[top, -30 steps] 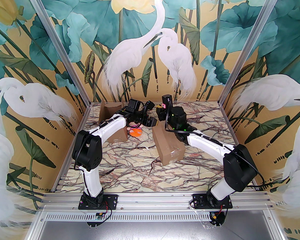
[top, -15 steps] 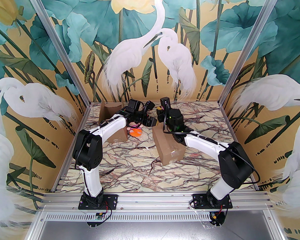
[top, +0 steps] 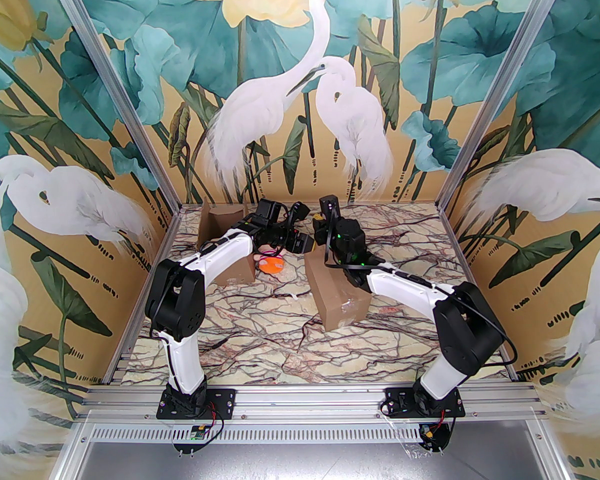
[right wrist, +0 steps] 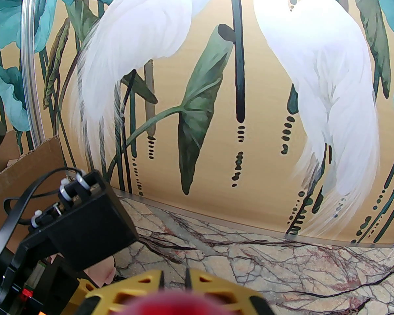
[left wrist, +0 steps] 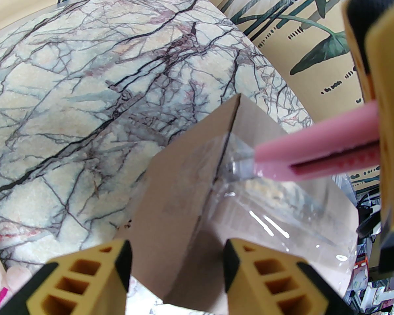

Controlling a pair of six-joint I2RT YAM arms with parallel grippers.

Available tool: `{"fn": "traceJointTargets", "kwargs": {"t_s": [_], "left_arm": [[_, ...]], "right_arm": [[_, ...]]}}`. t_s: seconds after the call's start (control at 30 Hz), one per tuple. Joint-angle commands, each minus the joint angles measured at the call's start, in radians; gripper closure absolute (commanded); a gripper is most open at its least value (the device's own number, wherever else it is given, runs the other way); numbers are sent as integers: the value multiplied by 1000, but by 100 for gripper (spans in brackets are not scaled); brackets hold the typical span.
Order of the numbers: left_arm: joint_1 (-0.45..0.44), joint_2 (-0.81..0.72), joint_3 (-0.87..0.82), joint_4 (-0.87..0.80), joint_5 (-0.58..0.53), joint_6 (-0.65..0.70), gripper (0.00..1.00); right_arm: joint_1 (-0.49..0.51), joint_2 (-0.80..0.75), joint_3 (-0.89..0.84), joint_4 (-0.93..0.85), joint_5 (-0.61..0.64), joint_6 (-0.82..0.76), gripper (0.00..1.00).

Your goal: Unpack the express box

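At the middle of the table (top: pixel 260 338) lies the express box (top: pixel 336 295), closed, with clear tape (left wrist: pixel 266 215) over its seam. The left tool (left wrist: pixel 177 258) straddles the box's far end, jaws apart on either side; whether they touch it I cannot tell. The right tool (right wrist: pixel 174 279) is clamped on a pink utility knife (left wrist: pixel 315 157), tip at the taped seam.

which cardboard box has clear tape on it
The middle box, with clear tape over its closed seam; the left box has a flap standing up.
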Motion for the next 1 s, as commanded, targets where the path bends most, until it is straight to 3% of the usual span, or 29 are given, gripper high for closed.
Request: {"fn": "traceJointTargets", "kwargs": {"t_s": [0.0,0.47,0.97], "left_arm": [[12,60,-36,-31,-56,-24,51],[15,59,-62,-5,-91,-85,61],[-18,-111,-268,78,16,-118,59]], "right_arm": [[15,-35,-42,-28,27,14,100],[44,-113,-69,-105,76,68,100],[35,-47,-4,-128,81,175,100]]}}
